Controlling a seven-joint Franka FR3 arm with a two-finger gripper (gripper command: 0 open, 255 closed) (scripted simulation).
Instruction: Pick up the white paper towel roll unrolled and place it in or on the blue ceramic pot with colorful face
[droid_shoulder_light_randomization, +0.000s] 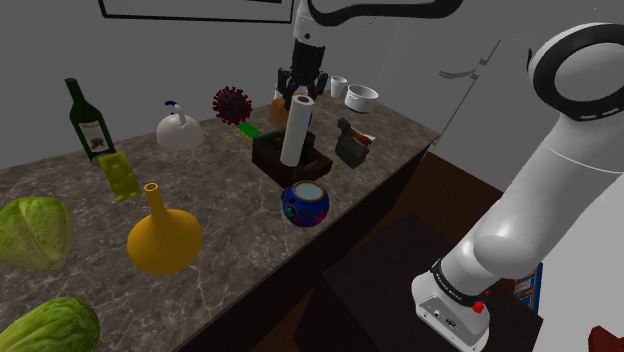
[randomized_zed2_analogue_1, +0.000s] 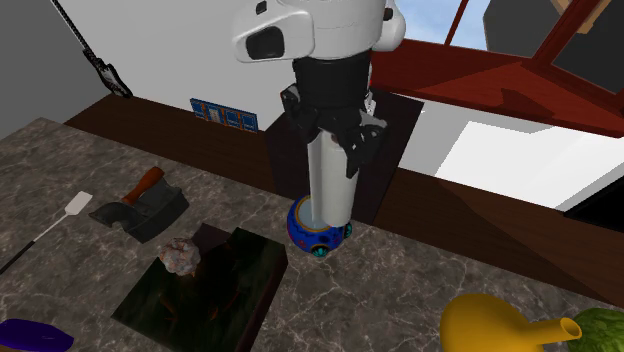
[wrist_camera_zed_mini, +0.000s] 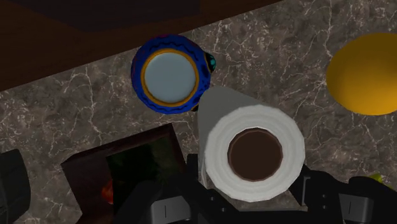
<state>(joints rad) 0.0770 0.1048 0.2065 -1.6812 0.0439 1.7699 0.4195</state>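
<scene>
**A:** How far are you with the task now?

**B:** You have the first half done, I think. Your pincer (droid_shoulder_light_randomization: 301, 92) is closed around the upper end of the paper towel roll (droid_shoulder_light_randomization: 297, 128). The roll hangs upright, lifted clear of the desk (droid_shoulder_light_randomization: 230, 260).

**A:** And the pot?

**B:** The blue pot (droid_shoulder_light_randomization: 304, 203) stands near the edge of the desk, with its mouth open and nothing in it. In the wrist view you see the pot beside the roll, not under it. So you must bring the roll over the mouth, lower it and let go. This part is left, as I judge.

**A:** What is around you?

**B:** The desk has a dark stone pattern with pale veins. On it you have a dark tray (droid_shoulder_light_randomization: 290, 155) below the roll, a yellow vase (droid_shoulder_light_randomization: 163, 238), a green bottle (droid_shoulder_light_randomization: 88, 120) and a cabbage (droid_shoulder_light_randomization: 35, 232). Behind the desk is a plain grey wall, and beside the desk the floor is dark brown.
</scene>
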